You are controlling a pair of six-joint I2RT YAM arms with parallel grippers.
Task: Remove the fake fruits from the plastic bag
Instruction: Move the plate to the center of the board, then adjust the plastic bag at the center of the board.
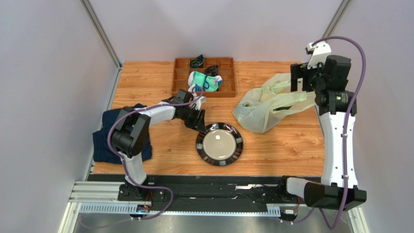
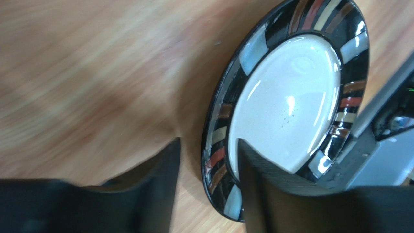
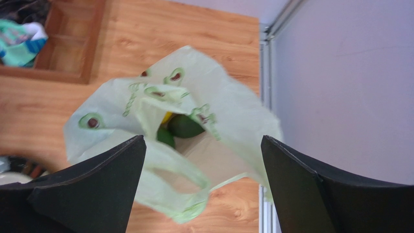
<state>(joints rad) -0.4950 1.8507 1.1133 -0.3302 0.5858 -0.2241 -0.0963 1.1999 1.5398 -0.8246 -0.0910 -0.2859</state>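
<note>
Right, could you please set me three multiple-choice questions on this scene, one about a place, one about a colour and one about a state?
1. Where do the teal-and-white socks lie?
A on the navy cloth; B in the wooden tray; C on the bare table.

2. What colour is the middle of the plate?
A white; B red; C dark green.

3. How does the right gripper stand over the plastic bag?
A shut on a handle loop; B shut on the socks; C open, holding nothing.

Answers:
1 B, the socks sit in compartments of the tray at the far side of the table.
2 A, a glossy white middle shows inside the dark striped rim.
3 C, its two fingers stand wide apart with the bag below them and nothing between.
</note>
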